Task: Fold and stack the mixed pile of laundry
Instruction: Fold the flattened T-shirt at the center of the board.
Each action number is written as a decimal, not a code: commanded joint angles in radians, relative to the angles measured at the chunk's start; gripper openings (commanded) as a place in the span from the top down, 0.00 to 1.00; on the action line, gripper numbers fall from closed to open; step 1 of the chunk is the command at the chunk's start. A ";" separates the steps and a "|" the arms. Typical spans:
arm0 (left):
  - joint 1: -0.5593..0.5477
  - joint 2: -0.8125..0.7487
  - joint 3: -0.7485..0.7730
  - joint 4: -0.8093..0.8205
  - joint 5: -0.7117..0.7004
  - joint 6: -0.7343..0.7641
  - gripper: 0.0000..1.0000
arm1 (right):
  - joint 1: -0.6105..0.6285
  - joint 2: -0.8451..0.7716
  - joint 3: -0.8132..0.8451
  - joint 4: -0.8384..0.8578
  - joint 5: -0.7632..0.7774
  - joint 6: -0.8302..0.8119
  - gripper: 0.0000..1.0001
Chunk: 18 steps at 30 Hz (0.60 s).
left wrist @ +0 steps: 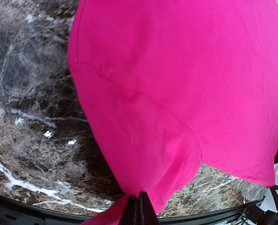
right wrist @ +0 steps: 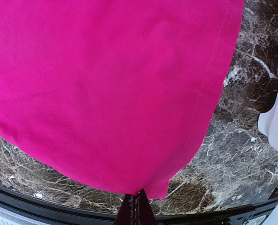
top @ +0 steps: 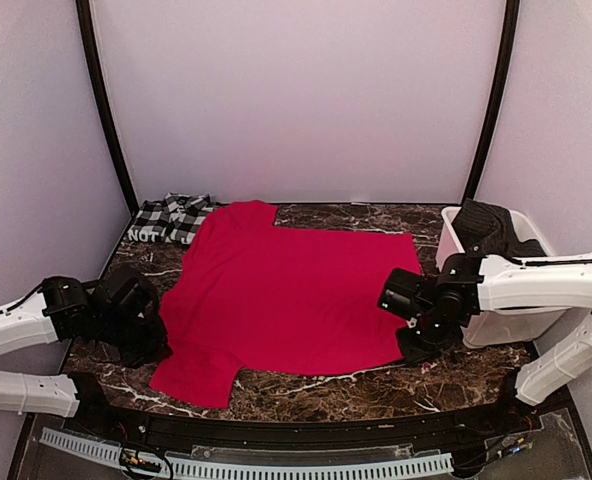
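Fingers (left wrist: 147, 214) of the left gripper (left wrist: 139, 197) clamped together on the red garment (top: 296, 290) sleeve, right gripper (right wrist: 137, 196) fingers (right wrist: 128, 213) pinched tight on its hem corner.

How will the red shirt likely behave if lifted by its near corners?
Probably floppy: the red shirt puckers where the left end effector pinches it. Likely light, since it lies thin and flat. Lifted, its middle would probably sag onto the marble table.

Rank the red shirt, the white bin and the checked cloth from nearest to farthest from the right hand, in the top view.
1. red shirt, its near right corner at the right hand.
2. white bin, just right of it.
3. checked cloth, far back left.
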 commanded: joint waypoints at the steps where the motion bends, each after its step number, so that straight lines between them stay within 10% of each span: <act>1: 0.024 0.065 0.096 0.018 -0.049 0.081 1.00 | -0.040 -0.028 0.026 -0.028 0.051 -0.008 1.00; 18: 0.277 0.428 0.378 0.268 -0.014 0.318 1.00 | -0.273 0.097 0.162 0.111 0.131 -0.153 1.00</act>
